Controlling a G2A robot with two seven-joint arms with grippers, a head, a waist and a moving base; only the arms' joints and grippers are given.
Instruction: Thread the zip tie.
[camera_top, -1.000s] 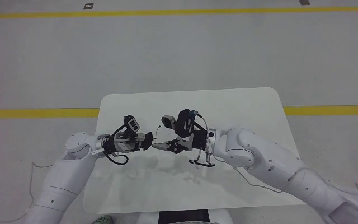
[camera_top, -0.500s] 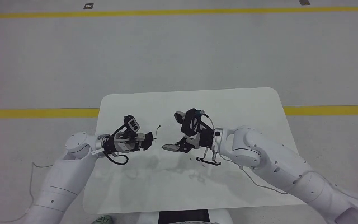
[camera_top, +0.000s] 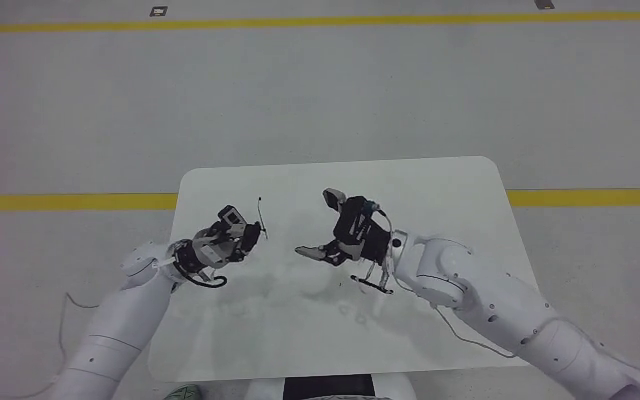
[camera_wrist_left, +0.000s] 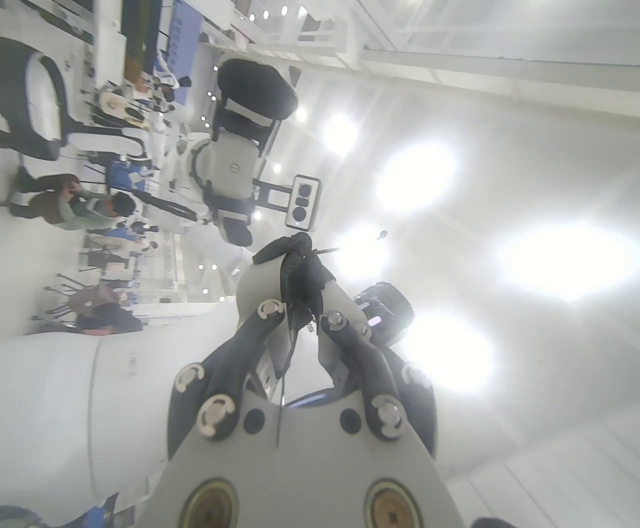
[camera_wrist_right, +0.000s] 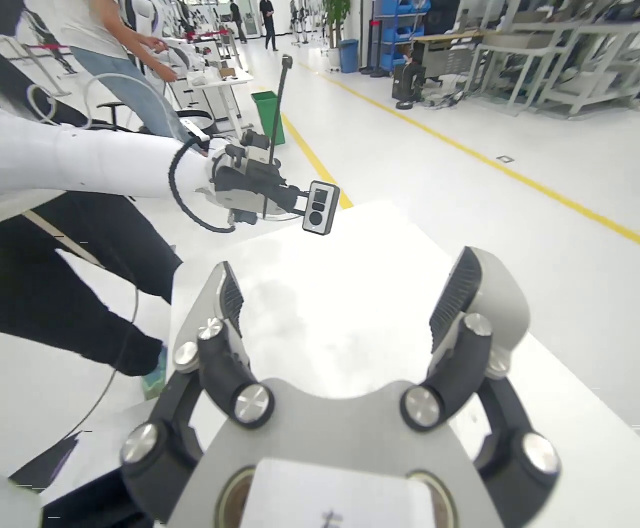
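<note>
White table (camera_top: 450, 190) lies beneath both arms. The right gripper (camera_wrist_right: 345, 280), jaws spread and holding nothing, hovers at 3 o'clock of the left gripper (camera_top: 250, 237), which is clenched on the black zip tie (camera_wrist_right: 278, 115). The tie stands straight toward 12 o'clock, unlooped; the threading seems wholly left to do.

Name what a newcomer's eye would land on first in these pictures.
The thin black plastic zip tie stands nearly upright above the white rounded table, the left gripper with its jaws shut on its lower part. Facing it, the right gripper hangs over the table, jaws wide apart.
</note>
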